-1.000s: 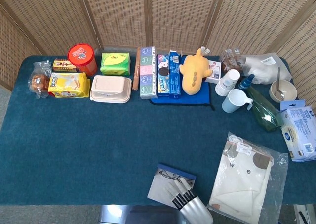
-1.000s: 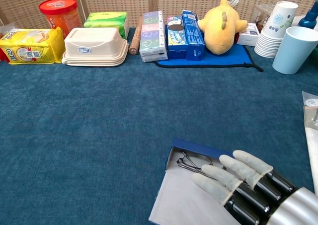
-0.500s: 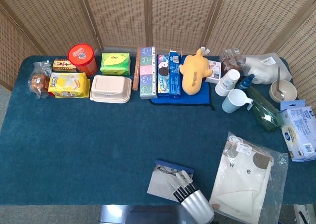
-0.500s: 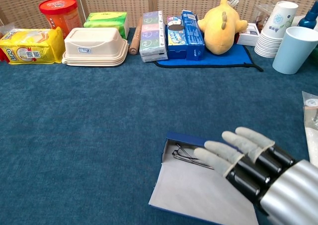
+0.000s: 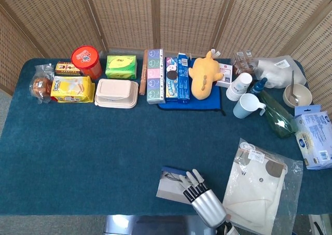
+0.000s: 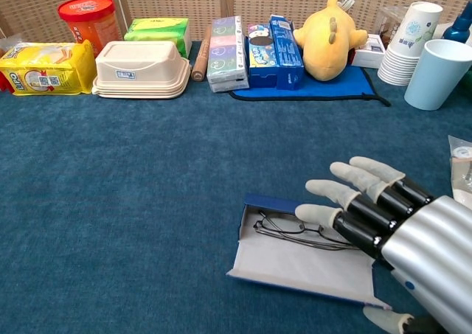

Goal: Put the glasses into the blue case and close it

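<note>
Woven screens are closing off the far side of a blue-carpeted worktop point(image 6: 133, 201), and along its far edge a row of snack boxes, a yellow plush toy point(image 6: 328, 39) and cups is standing well apart from the work. Near the near edge, right of centre, the blue case point(image 6: 295, 256) is lying open with its pale lining up, and the glasses point(image 6: 295, 227) are resting inside it, folded, against the far wall. Compared with a second ago, the right hand point(image 6: 369, 205) is sitting higher and further toward the far edge, so it is no longer covering the lining; its fingers are stretched out and apart, holding nothing, their tips hovering over the glasses' right end, though whether they are touching the frame is hard to tell. That suggests the placing is done and the closing is what remains. Chest view is showing the glasses clearly; head view is reducing them to a faint dark line beside the hand point(image 5: 199, 191), while adding the bagged cloth point(image 5: 257, 185) by the right edge. No left hand is showing in either view.
</note>
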